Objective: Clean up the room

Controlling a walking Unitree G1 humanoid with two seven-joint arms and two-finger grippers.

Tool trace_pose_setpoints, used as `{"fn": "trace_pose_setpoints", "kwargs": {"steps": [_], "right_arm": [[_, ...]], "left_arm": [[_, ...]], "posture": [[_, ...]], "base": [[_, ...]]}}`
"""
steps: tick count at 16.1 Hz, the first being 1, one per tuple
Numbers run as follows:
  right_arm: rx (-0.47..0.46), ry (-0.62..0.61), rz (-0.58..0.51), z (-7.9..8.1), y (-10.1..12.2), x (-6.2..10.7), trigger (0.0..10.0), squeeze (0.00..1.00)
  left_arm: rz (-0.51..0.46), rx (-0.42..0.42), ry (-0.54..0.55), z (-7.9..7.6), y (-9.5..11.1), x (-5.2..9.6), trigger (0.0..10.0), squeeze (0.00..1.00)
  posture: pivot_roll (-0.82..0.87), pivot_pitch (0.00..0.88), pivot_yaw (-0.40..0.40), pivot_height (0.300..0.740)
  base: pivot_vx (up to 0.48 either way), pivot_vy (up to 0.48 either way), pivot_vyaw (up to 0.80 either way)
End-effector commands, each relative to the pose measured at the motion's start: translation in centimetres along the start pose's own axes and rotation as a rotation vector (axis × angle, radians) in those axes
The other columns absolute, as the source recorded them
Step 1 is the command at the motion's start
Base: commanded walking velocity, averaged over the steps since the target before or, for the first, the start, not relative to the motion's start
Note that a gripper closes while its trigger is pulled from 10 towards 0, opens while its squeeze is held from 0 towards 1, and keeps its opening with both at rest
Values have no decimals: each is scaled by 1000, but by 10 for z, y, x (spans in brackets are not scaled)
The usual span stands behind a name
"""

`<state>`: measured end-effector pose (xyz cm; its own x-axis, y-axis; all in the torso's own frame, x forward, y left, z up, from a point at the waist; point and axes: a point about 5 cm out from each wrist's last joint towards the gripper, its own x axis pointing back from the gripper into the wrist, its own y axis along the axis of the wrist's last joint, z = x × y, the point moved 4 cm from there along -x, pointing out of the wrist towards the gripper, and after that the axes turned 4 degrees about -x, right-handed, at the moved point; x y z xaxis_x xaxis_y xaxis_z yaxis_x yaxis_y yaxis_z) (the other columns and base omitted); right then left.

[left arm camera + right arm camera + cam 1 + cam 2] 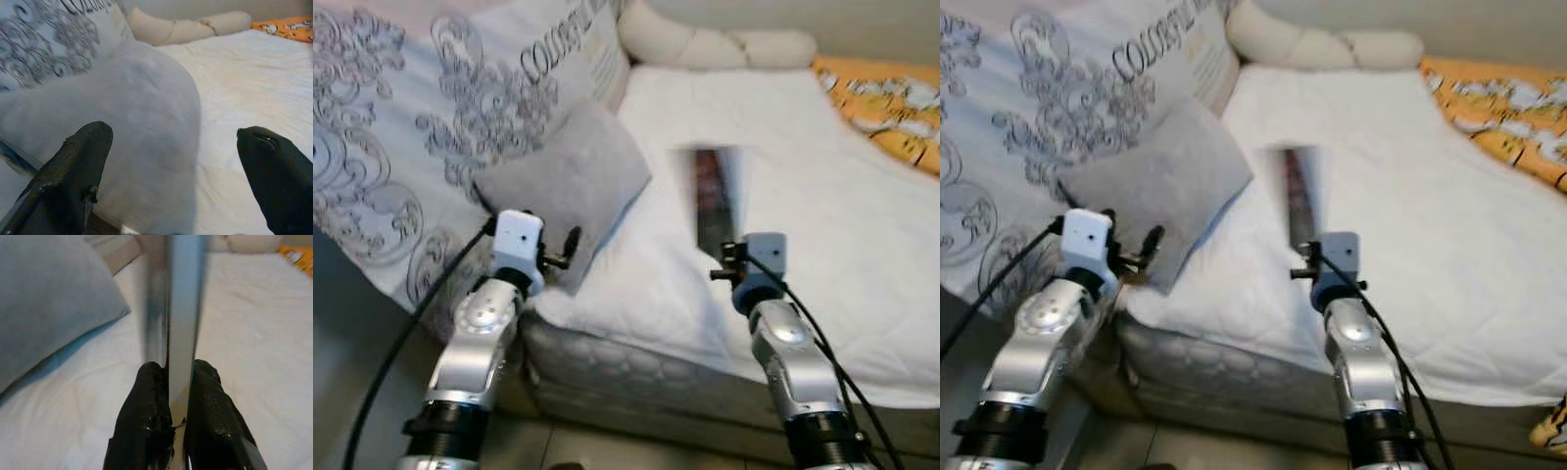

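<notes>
A thin, flat, silvery object [181, 318] — blurred, perhaps a book or packet — stands upright over the white bed [822, 196], pinched between the right gripper [178, 396] fingers. The left gripper [173, 171] has its fingers spread wide — a grey pillow [573, 181] just ahead, patterned bedding [401, 127] beyond.

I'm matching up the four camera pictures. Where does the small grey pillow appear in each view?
Left eye view: grey pillow, left of centre, ahead of the left gripper.
Right eye view: left of centre.
Left wrist view: middle, between the open fingers.
Right wrist view: upper left, beside the flat item the right gripper holds.
Shared landmark: the cream bolster behind it.
</notes>
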<state>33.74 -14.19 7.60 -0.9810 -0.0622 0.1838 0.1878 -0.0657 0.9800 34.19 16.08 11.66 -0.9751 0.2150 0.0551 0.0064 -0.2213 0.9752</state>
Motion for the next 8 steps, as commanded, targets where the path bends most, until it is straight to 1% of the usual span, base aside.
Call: {"fn": "trace_pose_setpoints", "kwargs": {"steps": [1,8], "right_arm": [[4,21,-45,8,11,-1,10000,0],[3,11,-49,7,13,-3,10000,0]], "left_arm": [[-7,-6,8,5,2,0,10000,0],[-5,-9,11,7,3,0,10000,0]], "posture": [[38,0,21,740],[40,0,24,740]], "base": [[319,0,0],[321,0,0]]}}
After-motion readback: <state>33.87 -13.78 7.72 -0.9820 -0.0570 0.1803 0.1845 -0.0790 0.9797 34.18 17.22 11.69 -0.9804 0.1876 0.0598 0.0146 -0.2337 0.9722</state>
